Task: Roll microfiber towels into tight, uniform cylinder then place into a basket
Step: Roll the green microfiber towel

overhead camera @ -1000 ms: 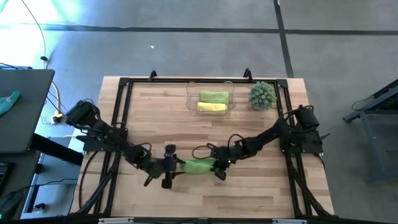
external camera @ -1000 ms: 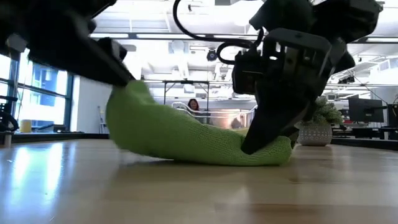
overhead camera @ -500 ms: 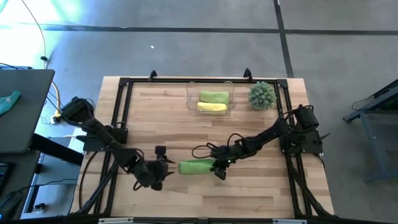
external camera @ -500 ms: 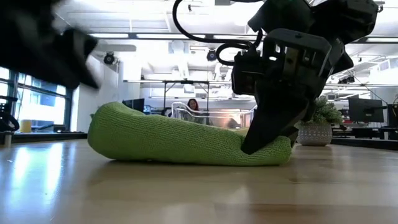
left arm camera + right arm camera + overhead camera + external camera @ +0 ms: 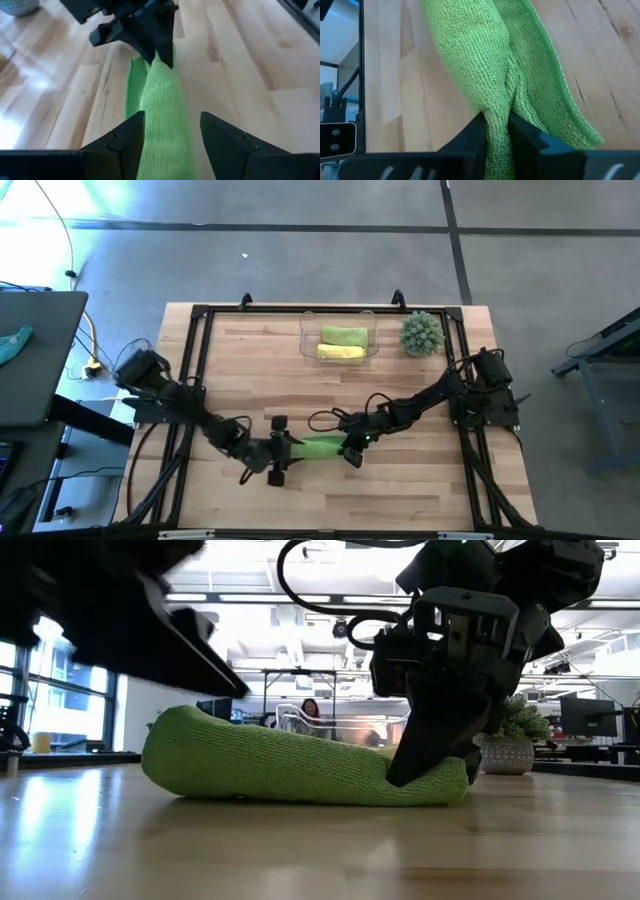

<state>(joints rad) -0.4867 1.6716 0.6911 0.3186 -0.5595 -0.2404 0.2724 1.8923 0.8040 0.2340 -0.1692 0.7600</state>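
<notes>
A lime green microfiber towel (image 5: 318,446), rolled into a loose cylinder, lies lengthwise on the wooden table near its front edge. My right gripper (image 5: 350,450) is shut on its right end. My left gripper (image 5: 285,450) stands open at the roll's left end (image 5: 162,100), one finger on each side of it. In the low view the roll (image 5: 270,760) rests on the table along its whole length. At the far edge the clear basket (image 5: 305,340) holds a green roll (image 5: 343,335) and a yellow roll (image 5: 340,352). My left gripper straddles the roll's left end; whether its fingers (image 5: 131,131) touch the cloth I cannot tell. My right gripper pinches the roll's right end (image 5: 495,107) between its two fingers, several layers bunched into a fold. The fingers (image 5: 430,745) slant down from the table's right side. That end stays on the table.
A spiky green plant (image 5: 421,333) stands right of the basket. Black frame rails (image 5: 190,380) run along the table's edges. A teal cloth (image 5: 14,343) lies on a side surface at the left. A person (image 5: 311,708) shows far behind the table.
The roll's left end, raised against my left gripper a second ago, has dropped flat onto the table. My left gripper drew back toward the table's left edge, then came back to the roll's left end with its fingers on either side of it.
</notes>
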